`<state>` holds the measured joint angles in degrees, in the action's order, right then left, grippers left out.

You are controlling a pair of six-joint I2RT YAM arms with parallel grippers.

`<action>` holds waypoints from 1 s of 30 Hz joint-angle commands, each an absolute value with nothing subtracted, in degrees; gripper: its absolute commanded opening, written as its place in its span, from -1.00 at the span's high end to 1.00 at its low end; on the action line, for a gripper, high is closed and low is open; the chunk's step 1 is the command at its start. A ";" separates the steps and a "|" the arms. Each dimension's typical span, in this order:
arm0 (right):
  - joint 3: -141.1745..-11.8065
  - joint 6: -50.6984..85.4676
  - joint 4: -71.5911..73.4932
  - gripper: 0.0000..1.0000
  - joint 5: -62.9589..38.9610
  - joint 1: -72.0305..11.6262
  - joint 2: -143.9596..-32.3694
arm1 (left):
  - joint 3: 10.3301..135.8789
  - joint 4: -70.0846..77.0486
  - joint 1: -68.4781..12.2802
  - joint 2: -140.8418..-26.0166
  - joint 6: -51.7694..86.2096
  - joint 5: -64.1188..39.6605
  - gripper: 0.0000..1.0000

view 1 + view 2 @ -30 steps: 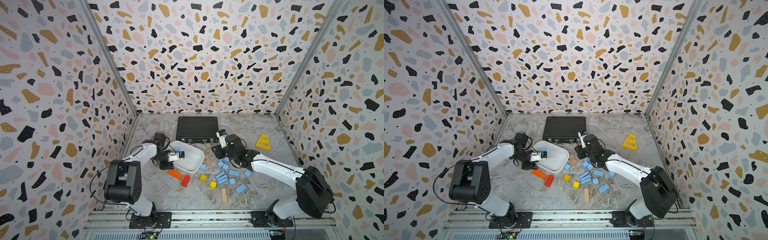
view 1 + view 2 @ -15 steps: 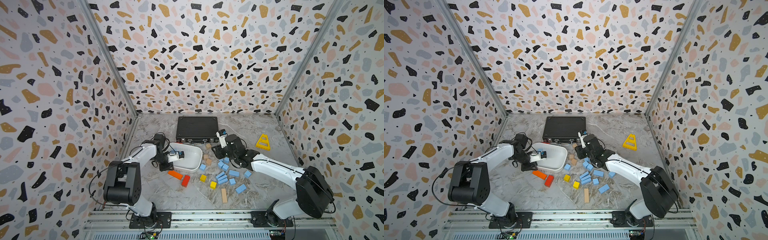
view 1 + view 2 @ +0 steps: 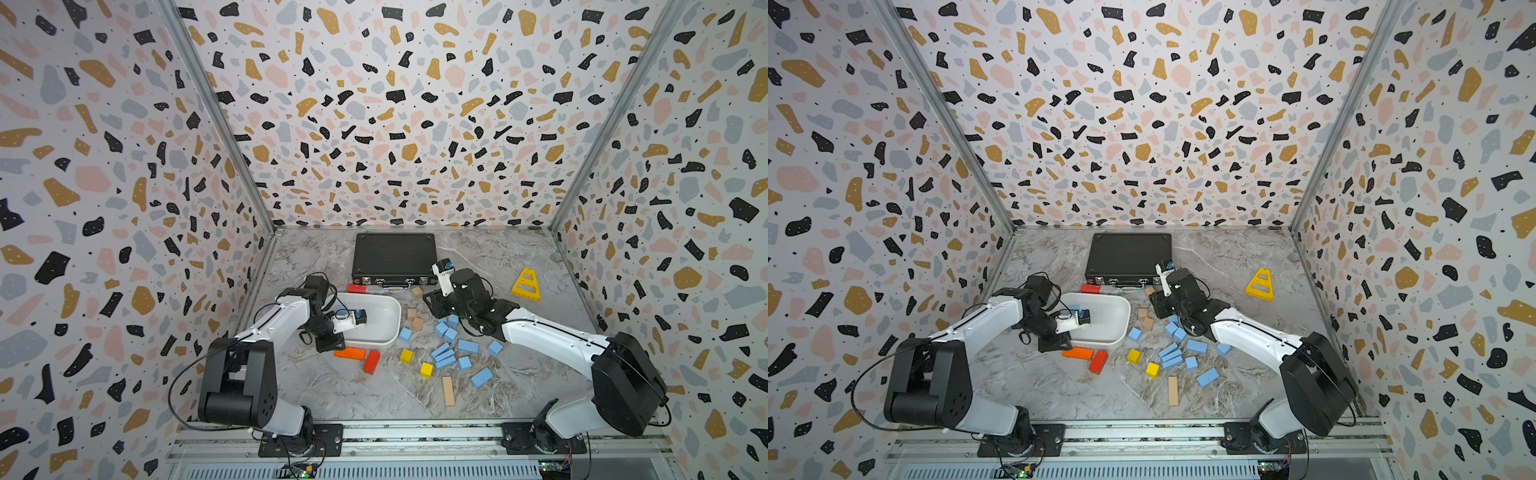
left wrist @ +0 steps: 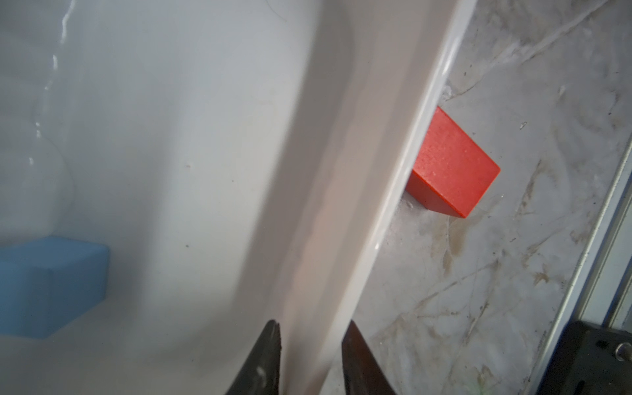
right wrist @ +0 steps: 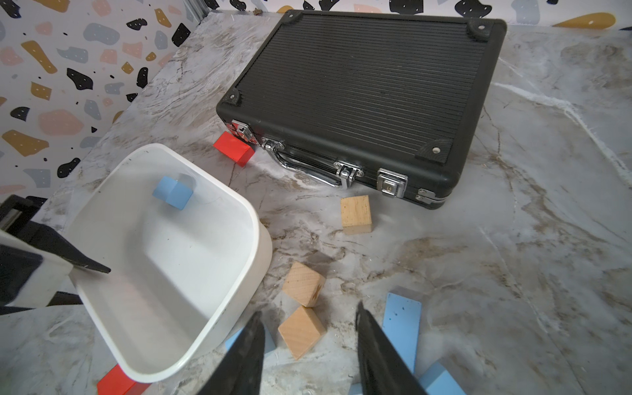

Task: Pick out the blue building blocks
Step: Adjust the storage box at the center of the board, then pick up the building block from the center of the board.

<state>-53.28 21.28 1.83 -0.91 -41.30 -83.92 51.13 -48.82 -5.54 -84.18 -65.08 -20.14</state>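
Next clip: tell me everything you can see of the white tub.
The white tub is a glossy, plastic-looking rectangular bin with rounded corners and a lipped rim. It sits open on the marble tabletop, in front of the black case. One blue block lies inside near a corner; the rest is bare. The left claw grips its wall, one jaw inside, one outside. A red block sits tucked by its outer wall; contact is unclear.

A black case (image 5: 362, 92) fills the upper centre of the frame. At lower left, a white bin (image 5: 178, 273) holds one blue block (image 5: 172, 195). Tan cubes (image 5: 355, 213) lie between them. The right gripper (image 5: 309, 309) sits at the bottom edge, jaws apart and empty.
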 commanded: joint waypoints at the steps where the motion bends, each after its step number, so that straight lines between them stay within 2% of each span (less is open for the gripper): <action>1: -55.69 22.05 -1.91 0.07 -1.45 -41.13 -82.10 | 51.83 -52.53 -5.80 -82.71 -63.93 -20.50 0.20; 5: -59.02 21.88 -11.01 0.06 -1.77 -39.73 -81.83 | 56.51 -55.78 -5.80 -81.70 -60.09 -23.70 -0.10; 9: -60.71 21.01 -17.62 0.05 -6.01 -35.37 -80.96 | 61.44 -57.93 -5.95 -79.30 -59.47 -29.05 -0.24; 11: -60.83 21.78 -20.62 0.04 -8.98 -31.61 -80.78 | 64.32 -59.87 -6.77 -78.40 -63.35 -31.54 -0.32; 19: -53.32 29.12 -14.19 0.04 -15.43 -20.73 -76.40 | 79.26 -65.23 -17.12 -86.10 -74.01 -25.39 -0.30; 23: -48.78 31.78 -12.17 0.05 -15.74 -17.54 -72.11 | 81.40 -64.76 -25.31 -90.98 -76.39 -18.46 -0.29; 30: -42.24 34.05 -10.50 0.05 -14.97 -15.47 -64.70 | 81.96 -59.82 -36.29 -97.94 -72.68 -13.54 -0.29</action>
